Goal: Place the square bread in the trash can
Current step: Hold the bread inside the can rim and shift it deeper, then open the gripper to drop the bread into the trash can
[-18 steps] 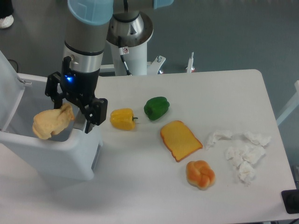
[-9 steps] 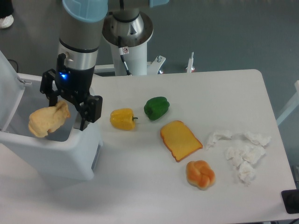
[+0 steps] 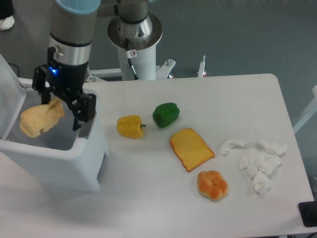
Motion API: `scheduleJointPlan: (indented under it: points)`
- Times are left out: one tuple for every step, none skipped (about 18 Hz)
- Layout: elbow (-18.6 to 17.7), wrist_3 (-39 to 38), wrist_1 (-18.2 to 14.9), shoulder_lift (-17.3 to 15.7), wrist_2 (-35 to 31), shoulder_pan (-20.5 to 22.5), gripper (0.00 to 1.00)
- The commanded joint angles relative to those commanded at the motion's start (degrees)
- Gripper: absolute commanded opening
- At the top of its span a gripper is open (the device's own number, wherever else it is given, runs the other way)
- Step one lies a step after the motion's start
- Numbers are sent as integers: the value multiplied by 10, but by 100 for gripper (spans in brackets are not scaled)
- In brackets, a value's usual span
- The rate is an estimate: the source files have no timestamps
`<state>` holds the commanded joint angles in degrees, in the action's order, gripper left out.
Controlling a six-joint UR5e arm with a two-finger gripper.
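Square bread (image 3: 191, 148) is lying flat on the counter (image 3: 148, 198), roughly at the middle of the scene, untouched and well apart from the trash can (image 3: 54, 158), which is sitting at nine o'clock from it with its lid (image 3: 9, 94) hinged open. The pincer (image 3: 55, 108) is hovering over the open mouth of that bin and is clenching a pale beige lumpy piece (image 3: 39, 118), which is hanging between the jaws above the cavity, presumably so that it drops inside when let go. That suggests the arm is busy with a different item, and the task's own slice is not yet being handled. A yellow pepper (image 3: 131, 126) and a green pepper (image 3: 165, 114) are resting at about ten and eleven o'clock from the slice, between it and the bin, so a low carry path is likely needing to clear them. A round knotted bun (image 3: 212, 185) is sitting just beside the slice at five o'clock, and crumpled white tissues (image 3: 255, 161) are lying at three o'clock.
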<state>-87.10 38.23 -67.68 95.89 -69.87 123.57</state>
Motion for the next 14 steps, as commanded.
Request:
scheduleJointPlan:
  points:
    - [-3, 1, 0, -2, 0, 0, 100]
    - [-2, 1, 0, -2, 0, 0, 100]
    - [-1, 0, 0, -1, 0, 0, 100]
    - [-3, 0, 0, -2, 0, 0, 100]
    - [-7, 2, 0, -3, 0, 0, 100]
    - [-11, 3, 1, -4, 0, 0, 100]
    - [-12, 3, 1, -8, 0, -1, 100]
    - [-19, 3, 1, -11, 0, -1, 100]
    - [-28, 4, 3, -20, 0, -1, 100]
    - [-37, 4, 3, -28, 0, -2, 100]
    - [-44, 5, 4, -34, 0, -6, 100]
    - [-50, 5, 4, -38, 0, -9, 100]
    - [-52, 5, 3, -39, 0, -9, 100]
    - [-52, 4, 3, -39, 0, -10, 100]
